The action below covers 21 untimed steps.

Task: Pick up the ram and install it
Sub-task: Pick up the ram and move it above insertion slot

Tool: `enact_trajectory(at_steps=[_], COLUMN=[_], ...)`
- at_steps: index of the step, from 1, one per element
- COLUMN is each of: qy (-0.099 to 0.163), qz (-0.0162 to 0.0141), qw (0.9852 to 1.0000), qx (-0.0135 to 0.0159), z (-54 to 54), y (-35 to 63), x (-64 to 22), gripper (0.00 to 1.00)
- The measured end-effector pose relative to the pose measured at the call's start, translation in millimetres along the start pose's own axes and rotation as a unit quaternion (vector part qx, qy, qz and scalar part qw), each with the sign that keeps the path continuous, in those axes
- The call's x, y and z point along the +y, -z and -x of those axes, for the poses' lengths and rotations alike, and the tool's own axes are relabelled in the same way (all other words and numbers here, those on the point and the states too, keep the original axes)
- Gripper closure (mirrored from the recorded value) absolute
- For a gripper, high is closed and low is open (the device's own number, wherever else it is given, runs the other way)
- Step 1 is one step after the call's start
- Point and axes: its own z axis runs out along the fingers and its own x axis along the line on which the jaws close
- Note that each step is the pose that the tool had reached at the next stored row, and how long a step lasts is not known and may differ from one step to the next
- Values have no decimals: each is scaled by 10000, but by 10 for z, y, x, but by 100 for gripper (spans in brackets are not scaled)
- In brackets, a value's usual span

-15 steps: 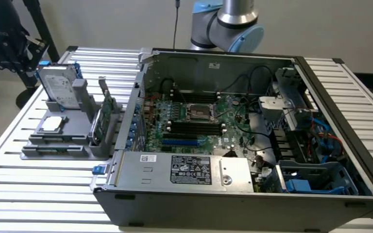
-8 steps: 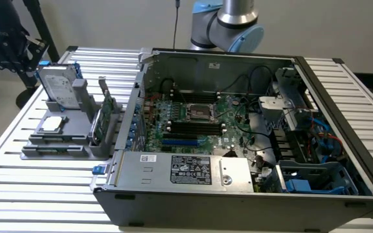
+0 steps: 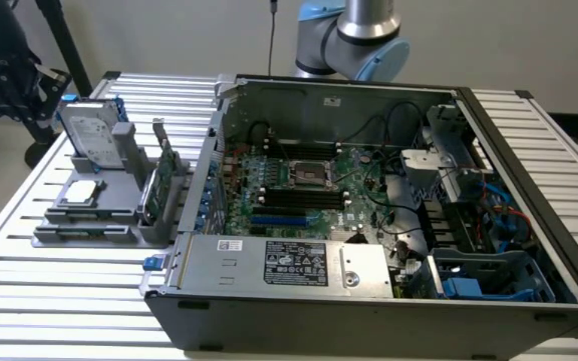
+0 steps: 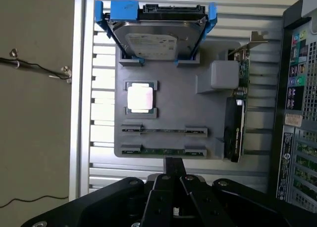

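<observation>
Slats of aluminium form the surface (image 3: pixel 68 301) in the exterior view, carrying an open dark-grey computer case (image 3: pixel 299 316) with its green motherboard (image 3: pixel 299 180) exposed. On the exterior view's left of the case sits a grey plastic holder (image 3: pixel 68 235). A silver hard drive in a blue caddy (image 3: pixel 93 131) stands upright in it, a square silver processor chip (image 3: pixel 80 192) lies flat, and a tall green expansion card with a metal bracket (image 3: pixel 160 184) stands on the side nearest the case. The grey-and-blue robot arm (image 3: pixel 364 37) rises behind the case.

In the wrist view the black gripper (image 4: pixel 173 162) is clenched, its fingertips pressed together with nothing between them, above the slats just off the holder's (image 4: pixel 198 113) edge. The ram (image 4: pixel 163 150), a long thin dark-green circuit-board stick, stands on edge in the pair of grey clips nearest that edge, just beyond the fingertips and apart from them. A second thin strip (image 4: pixel 163 130) sits in the next pair of clips, then the processor chip (image 4: pixel 140 98), then the hard drive (image 4: pixel 153 43). The expansion card (image 4: pixel 237 128) stands between the holder's flat area and the case (image 4: pixel 297 138).
</observation>
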Motion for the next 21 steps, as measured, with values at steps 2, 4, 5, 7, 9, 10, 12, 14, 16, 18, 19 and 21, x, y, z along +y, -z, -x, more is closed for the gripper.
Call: enact_trajectory(at_steps=[2, 4, 5, 7, 9, 10, 12, 14, 16, 18, 19, 21], qy=[18, 135, 218, 406, 585, 675, 859, 1035, 1214, 1397, 1484, 1663], qz=[-7, -17, -20, -23, -25, -26, -28, -30, -32, -34, -35, -37], qw=[10000, 9999, 9998, 9992, 9983, 9977, 9963, 9946, 9926, 9902, 9889, 9860], qx=[1, 9, 12, 19, 27, 31, 41, 50, 59, 67, 71, 79], z=[1, 2, 2, 2, 2, 2, 2, 3, 3, 3, 3, 3], y=[-17, -32, -40, -53, -66, -72, -87, -102, -116, -131, -138, -152], x=[-27, -28, -29, -30, -30, -30, -31, -32, -32, -33, -33, -34], gripper=[89, 89, 89, 89, 89, 89, 89, 89, 89, 89, 89, 89])
